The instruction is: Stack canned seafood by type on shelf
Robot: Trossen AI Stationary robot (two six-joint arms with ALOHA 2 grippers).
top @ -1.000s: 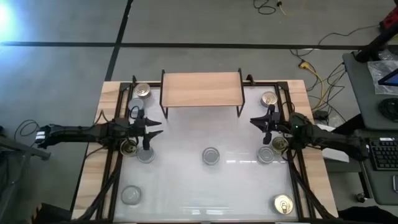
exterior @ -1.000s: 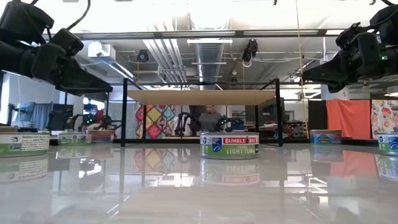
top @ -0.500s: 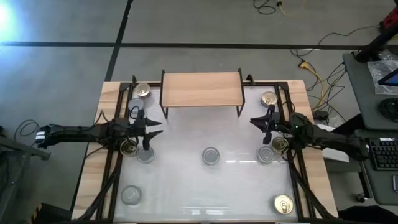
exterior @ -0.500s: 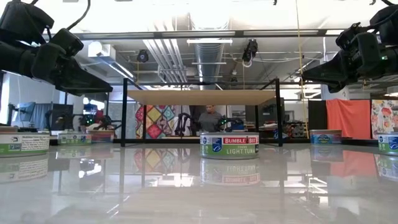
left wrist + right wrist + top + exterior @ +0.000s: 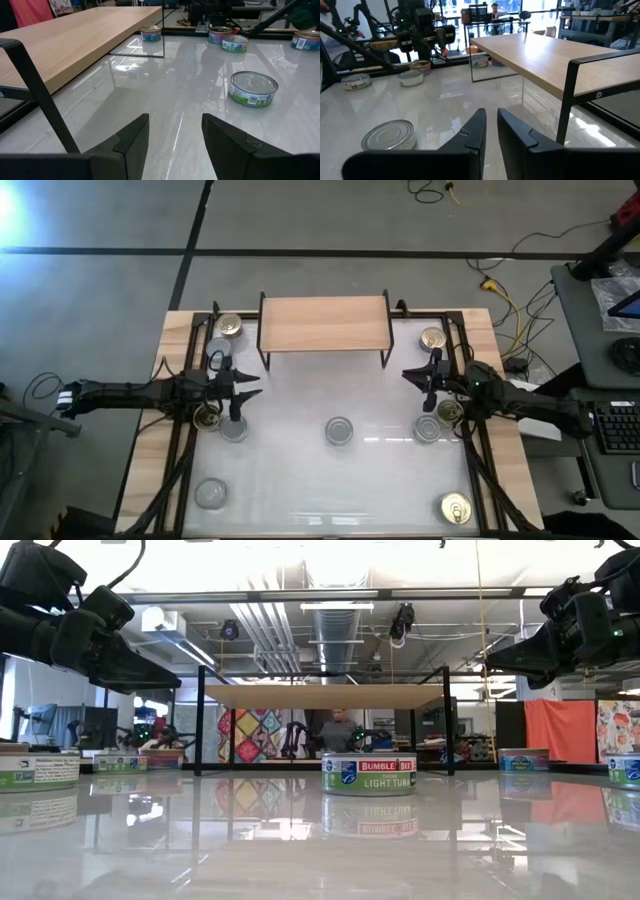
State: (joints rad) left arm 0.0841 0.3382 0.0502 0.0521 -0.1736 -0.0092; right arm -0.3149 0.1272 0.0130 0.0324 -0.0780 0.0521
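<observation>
The shelf (image 5: 323,323), a light wooden board on thin black legs, stands at the table's far middle; its top is bare. Several tins rest on their bases on the white tabletop. One silver-lidded tin (image 5: 339,431) sits at the centre, also seen in the low view (image 5: 368,773). Others sit at the left (image 5: 233,429) and right (image 5: 427,429). Gold-lidded tins sit at the far left (image 5: 229,327) and far right (image 5: 432,338). My left gripper (image 5: 256,384) hovers open at the shelf's near left. My right gripper (image 5: 406,376) hovers at its near right, with only a narrow gap between the fingers (image 5: 491,125).
More tins lie near the left arm (image 5: 207,417), the right arm (image 5: 489,392) and the near corners (image 5: 210,494) (image 5: 455,508). Black frame rails run along the table's left and right sides (image 5: 185,430). Cables and a desk stand off to the right of the table.
</observation>
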